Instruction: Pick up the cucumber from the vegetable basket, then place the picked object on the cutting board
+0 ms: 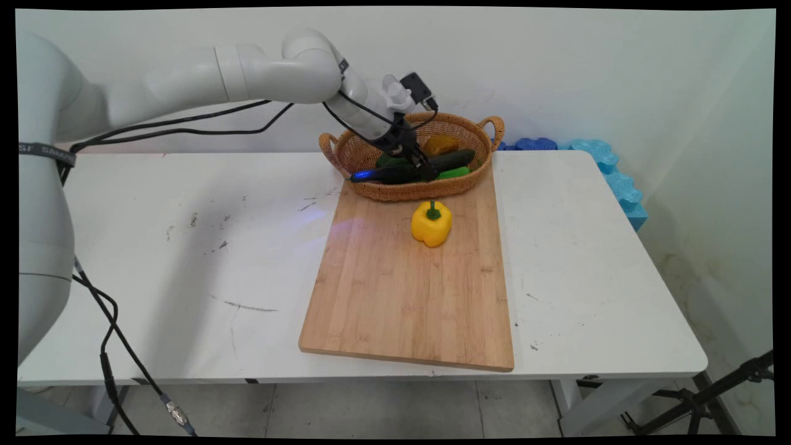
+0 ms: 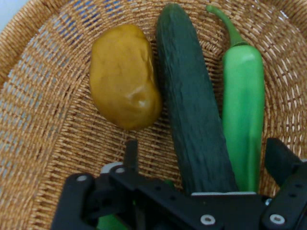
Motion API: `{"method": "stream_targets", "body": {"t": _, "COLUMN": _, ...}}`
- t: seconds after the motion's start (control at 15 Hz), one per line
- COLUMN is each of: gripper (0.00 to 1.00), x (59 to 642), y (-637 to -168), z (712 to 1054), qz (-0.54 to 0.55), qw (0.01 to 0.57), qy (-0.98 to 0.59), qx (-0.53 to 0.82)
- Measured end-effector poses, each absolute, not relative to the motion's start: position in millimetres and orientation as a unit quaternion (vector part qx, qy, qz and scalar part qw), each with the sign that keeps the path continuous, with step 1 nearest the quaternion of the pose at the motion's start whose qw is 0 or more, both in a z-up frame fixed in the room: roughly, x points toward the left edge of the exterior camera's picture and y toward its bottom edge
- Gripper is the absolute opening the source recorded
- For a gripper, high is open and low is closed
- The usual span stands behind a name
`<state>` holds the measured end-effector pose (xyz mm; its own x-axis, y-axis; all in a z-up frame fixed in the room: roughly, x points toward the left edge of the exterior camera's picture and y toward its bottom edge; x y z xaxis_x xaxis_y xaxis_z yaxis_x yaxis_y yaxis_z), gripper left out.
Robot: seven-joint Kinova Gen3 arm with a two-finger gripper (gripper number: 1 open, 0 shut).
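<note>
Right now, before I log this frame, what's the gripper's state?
Gripper: open, holding nothing, inside the wicker basket, fingers either side of the cucumber and green pepper.

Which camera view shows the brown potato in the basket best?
The hand view: the potato lies whole and close on the basket floor, left of the cucumber. In the main view much of it shows behind the cucumber.

A dark cucumber (image 2: 194,110) lies lengthwise in the wicker basket (image 1: 395,188), between a brownish potato (image 2: 125,76) and a green pepper (image 2: 244,110), apparently touching both.
</note>
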<state>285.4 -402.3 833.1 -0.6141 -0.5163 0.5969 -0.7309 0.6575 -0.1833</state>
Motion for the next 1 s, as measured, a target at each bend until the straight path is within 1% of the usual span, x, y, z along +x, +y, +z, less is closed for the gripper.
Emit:
{"method": "stream_targets", "body": {"t": 0.07, "gripper": 1.00, "x": 283.8, "y": -403.4, "z": 832.2, "qz": 0.209, "qw": 0.255, "qy": -0.874, "qx": 0.357}}
{"method": "stream_targets", "body": {"t": 0.13, "gripper": 0.00, "x": 282.1, "y": -404.6, "z": 830.7, "qz": 0.209, "qw": 0.253, "qy": -0.875, "qx": 0.357}}
{"method": "stream_targets", "body": {"t": 0.4, "gripper": 0.00, "x": 276.2, "y": -407.0, "z": 827.3, "qz": 0.210, "qw": 0.245, "qy": -0.880, "qx": 0.349}}
{"method": "stream_targets", "body": {"t": 0.67, "gripper": 0.00, "x": 272.2, "y": -404.6, "z": 831.3, "qz": 0.214, "qw": 0.242, "qy": -0.884, "qx": 0.338}}
{"method": "stream_targets", "body": {"t": 1.0, "gripper": 0.00, "x": 268.0, "y": -392.2, "z": 851.7, "qz": 0.222, "qw": 0.250, "qy": -0.889, "qx": 0.313}}
